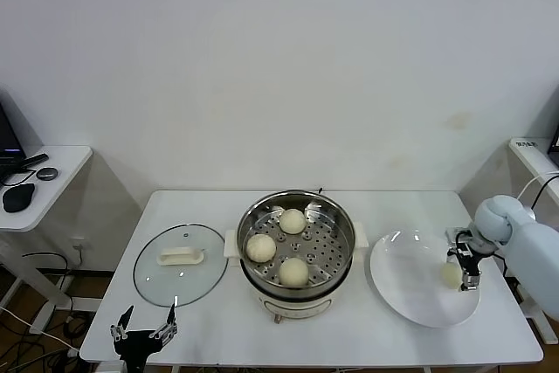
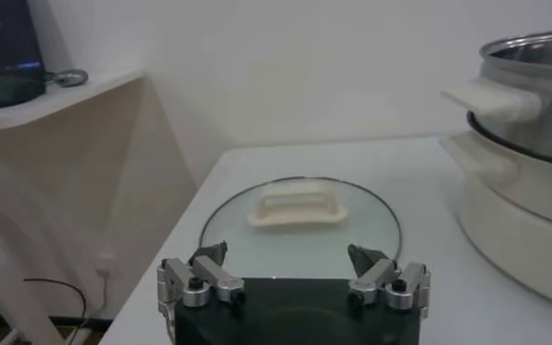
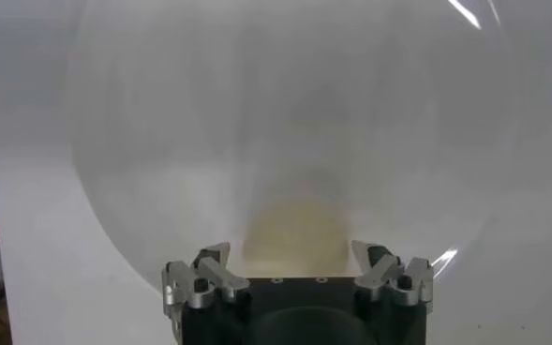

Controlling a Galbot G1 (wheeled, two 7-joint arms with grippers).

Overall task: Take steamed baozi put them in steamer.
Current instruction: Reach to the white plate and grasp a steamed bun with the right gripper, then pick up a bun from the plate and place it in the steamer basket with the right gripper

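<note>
The steamer (image 1: pixel 336 212) stands mid-table and holds three steamed baozi (image 1: pixel 293 221) (image 1: pixel 260 248) (image 1: pixel 293 272) on its perforated floor. One more baozi (image 1: pixel 451 274) lies on the white plate (image 1: pixel 406 294) at the right. My right gripper (image 1: pixel 463 270) is down over that bun, open. In the right wrist view the bun (image 3: pixel 294 230) sits between the spread fingers of the right gripper (image 3: pixel 297 258), apart from both. My left gripper (image 1: pixel 144 331) waits open at the table's front left edge, and the left wrist view shows nothing between the left gripper's (image 2: pixel 288 255) fingers.
The round glass lid (image 1: pixel 181 264) with a white handle lies flat to the left of the steamer, just ahead of the left gripper. A side desk (image 1: pixel 52 172) with a mouse stands at the far left. The steamer's side (image 2: pixel 529 122) shows in the left wrist view.
</note>
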